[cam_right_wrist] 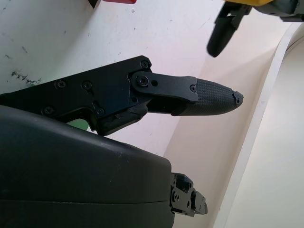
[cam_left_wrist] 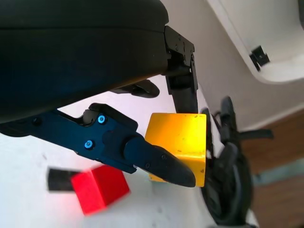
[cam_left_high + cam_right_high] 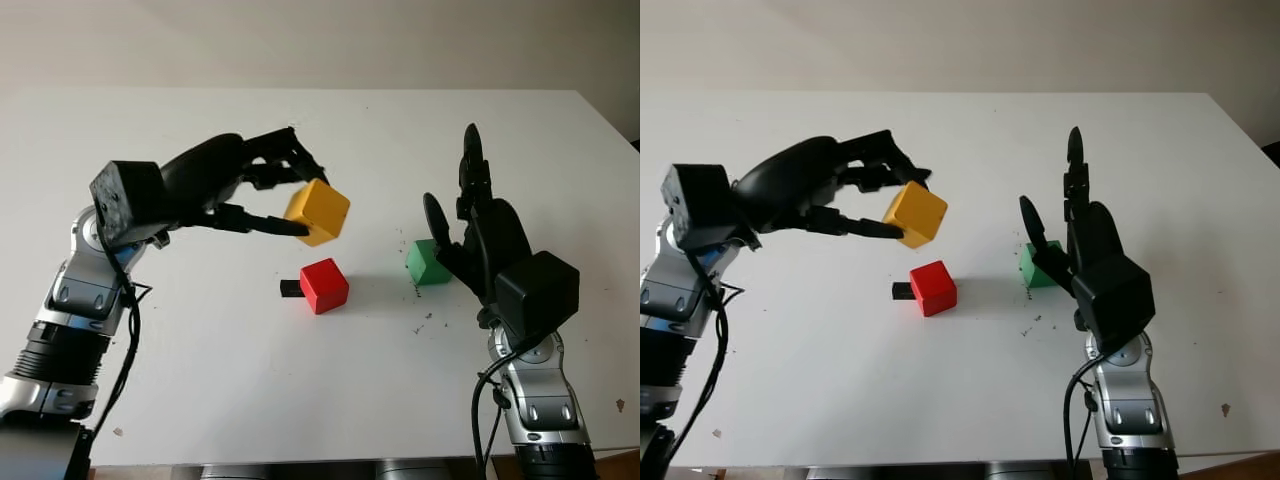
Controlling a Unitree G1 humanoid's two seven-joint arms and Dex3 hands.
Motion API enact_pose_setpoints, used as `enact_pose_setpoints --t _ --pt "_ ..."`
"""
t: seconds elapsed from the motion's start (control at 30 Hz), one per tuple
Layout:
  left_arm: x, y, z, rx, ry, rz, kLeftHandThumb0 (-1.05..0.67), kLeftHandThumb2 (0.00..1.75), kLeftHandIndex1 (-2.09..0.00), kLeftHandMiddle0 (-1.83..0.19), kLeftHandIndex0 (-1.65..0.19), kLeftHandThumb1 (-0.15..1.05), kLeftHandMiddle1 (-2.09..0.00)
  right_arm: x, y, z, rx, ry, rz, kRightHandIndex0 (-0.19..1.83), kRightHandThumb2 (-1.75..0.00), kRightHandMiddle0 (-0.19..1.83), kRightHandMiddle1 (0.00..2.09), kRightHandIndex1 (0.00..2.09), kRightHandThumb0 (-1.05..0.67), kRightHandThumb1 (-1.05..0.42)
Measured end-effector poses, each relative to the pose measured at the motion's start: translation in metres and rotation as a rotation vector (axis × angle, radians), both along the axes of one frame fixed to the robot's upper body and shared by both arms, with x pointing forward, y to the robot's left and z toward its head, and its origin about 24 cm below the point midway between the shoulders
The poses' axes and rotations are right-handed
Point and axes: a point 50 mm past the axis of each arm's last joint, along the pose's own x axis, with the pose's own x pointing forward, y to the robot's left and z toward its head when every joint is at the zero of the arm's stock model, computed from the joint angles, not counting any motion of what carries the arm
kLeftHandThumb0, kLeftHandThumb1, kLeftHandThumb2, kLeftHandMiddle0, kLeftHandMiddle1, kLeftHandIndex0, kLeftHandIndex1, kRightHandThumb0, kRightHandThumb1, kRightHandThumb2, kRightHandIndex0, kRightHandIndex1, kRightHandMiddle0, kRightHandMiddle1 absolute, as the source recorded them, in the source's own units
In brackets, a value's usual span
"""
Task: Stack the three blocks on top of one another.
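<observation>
The white surface (image 3: 300, 400) is carrying the work, and both arms are coming in from its near edge. The left robot hand (image 3: 262, 195) is gripping the yellow block (image 3: 317, 211) between its fingers and holding it in the air, tilted, a little above and behind the red block (image 3: 324, 285). The right robot hand (image 3: 470, 225) is staying open and about level just beside the green block (image 3: 427, 261), partly covering it, and it is holding nothing.

In my judgement, the step in hand is the placing of the yellow block on the red one, so the stack is only beginning. The next move is calling for the left robot hand to level the block, because it is turned on a corner now, then to bring it straight over the red block and lower it until the faces are meeting squarely.

The three blocks are looking like plain cubes of similar size with flat faces and sharp edges. The red and green ones are sitting on the surface, well apart from each other. A small black object (image 3: 290, 288) is lying against the red block, on its left side.
</observation>
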Motion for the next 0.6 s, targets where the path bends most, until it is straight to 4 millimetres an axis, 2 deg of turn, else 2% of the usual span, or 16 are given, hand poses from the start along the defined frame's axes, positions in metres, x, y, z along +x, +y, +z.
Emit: enact_pose_setpoints --t 0.17,0.27,0.6 --pt "0.000 -0.004 -0.010 -0.013 0.065 0.000 -0.53 0.05 -1.51 -0.38 -0.41 1.02 -0.06 0.000 0.000 0.000 0.000 0.000 -0.001 -0.19 -0.53 -0.19 0.03 0.00 -0.79 -1.05" --pt "-0.002 -0.006 -0.018 -0.005 0.095 -0.008 -0.49 0.05 -1.47 -0.37 -0.41 1.02 -0.05 0.000 0.000 0.000 0.000 0.000 -0.001 -0.19 -0.53 -0.19 0.04 0.00 -0.79 -1.05" --pt "-0.004 -0.019 -0.048 0.105 0.105 -0.015 -0.52 0.08 -1.53 -0.34 -0.34 1.05 -0.02 0.000 -0.001 -0.001 0.003 0.013 -0.002 -0.19 -0.52 -0.19 0.04 0.00 -0.79 -1.05"
